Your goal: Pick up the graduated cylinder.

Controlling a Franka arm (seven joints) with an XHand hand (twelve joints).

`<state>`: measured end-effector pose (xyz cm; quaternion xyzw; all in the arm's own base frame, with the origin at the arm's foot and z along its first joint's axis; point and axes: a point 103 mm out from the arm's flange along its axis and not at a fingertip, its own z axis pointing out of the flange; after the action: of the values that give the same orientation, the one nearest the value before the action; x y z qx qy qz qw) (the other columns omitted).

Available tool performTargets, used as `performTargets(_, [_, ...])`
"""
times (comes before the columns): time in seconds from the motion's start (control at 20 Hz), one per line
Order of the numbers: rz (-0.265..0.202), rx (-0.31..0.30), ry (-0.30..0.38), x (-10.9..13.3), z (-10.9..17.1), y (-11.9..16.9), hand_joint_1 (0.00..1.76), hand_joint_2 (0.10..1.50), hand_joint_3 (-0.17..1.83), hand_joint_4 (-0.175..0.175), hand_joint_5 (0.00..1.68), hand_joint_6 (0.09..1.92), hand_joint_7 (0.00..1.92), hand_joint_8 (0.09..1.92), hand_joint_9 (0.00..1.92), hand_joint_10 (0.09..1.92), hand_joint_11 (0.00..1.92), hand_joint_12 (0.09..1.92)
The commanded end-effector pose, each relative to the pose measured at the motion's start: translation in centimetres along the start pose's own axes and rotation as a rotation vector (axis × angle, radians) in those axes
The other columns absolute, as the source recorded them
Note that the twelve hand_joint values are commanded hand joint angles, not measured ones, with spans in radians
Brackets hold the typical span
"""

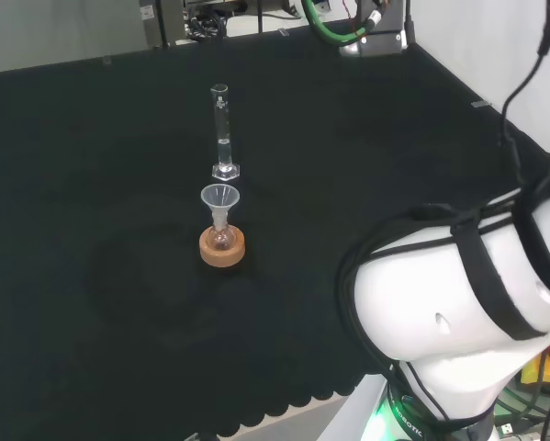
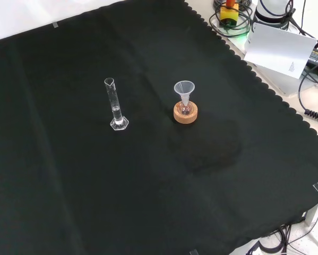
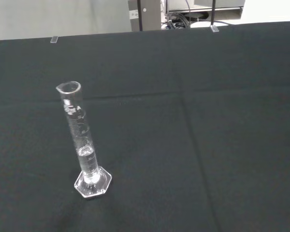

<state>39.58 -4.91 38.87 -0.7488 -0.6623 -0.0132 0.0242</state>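
Fingers: we couldn't tell their state, open or curled, w/ nothing to judge by, but we had nothing held. Going near to far in the head view, we first had the arm's big white link [image 1: 467, 312] at the right, then the black cloth [image 1: 91, 276]. Next came a cork ring stand [image 1: 223, 246] carrying a small flask [image 1: 222, 236] w/ a clear funnel [image 1: 219, 197] in its neck. Just beyond that stood the graduated cylinder [image 1: 222, 133], upright on its hexagonal foot, apart from the stand and w/ nothing touching it. In the front view the cylinder [image 2: 114, 106] sat left of the stand [image 2: 185, 111], w/ bare cloth between. The wrist view looked at it close up, w/ what seemed a little clear liquid low in the tube, though we weren't sure. As we judged it, the pick-up hadn't begun: approach, grasp and lift were all left to do.
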Motion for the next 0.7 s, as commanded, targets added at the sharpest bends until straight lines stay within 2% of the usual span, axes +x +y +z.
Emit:
performTargets(0.05, [-0.019,0.015,0.117,-4.1,6.5,7.0,0.32,1.29,-0.06,-0.023,0.29,0.09,0.09,0.57,0.48,0.28,0.22,1.35])
performTargets(0.15, [-0.026,0.033,0.135,-4.4,8.5,8.2,0.33,1.29,-0.09,-0.019,0.27,0.09,0.08,0.59,0.39,0.48,0.22,1.35])
performTargets(0.25, [-0.047,0.043,0.153,-4.5,10.4,9.1,0.34,1.28,-0.11,-0.017,0.26,0.09,0.08,0.6,0.35,0.58,0.22,1.35])
performTargets(0.7, [-0.099,0.091,0.229,-2.5,16.4,10.6,0.42,1.24,-0.15,-0.019,0.25,0.09,0.1,0.62,0.34,0.65,0.22,1.36])
